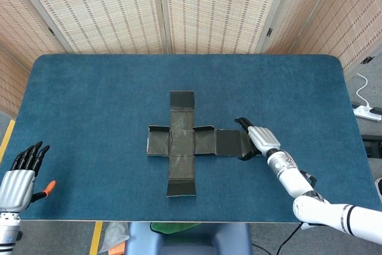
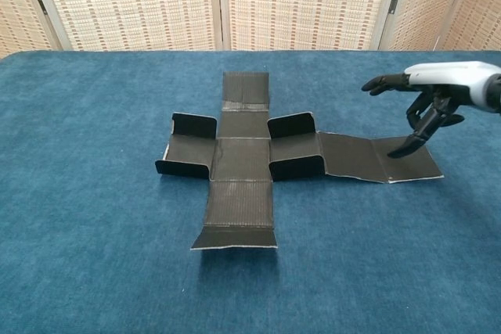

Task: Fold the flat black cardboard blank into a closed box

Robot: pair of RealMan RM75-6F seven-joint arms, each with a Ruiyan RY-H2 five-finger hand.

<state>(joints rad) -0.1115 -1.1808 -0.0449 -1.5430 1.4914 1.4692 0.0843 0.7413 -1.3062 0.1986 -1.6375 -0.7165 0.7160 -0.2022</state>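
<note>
Now right hand (image 2: pixel 429 98) spread over cardboard blank (image 2: pixel 243 158) end flap.

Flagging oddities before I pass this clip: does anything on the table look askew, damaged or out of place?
Nothing stands out. The black cardboard blank lies undamaged on the blue table, its small side tabs standing up along their creases. The right hand hovers at its far right panel; the left hand waits at the table edge.

Right hand (image 1: pixel 258 138) reaches forward, fingers spread; left hand (image 1: pixel 19 174) idle.
</note>
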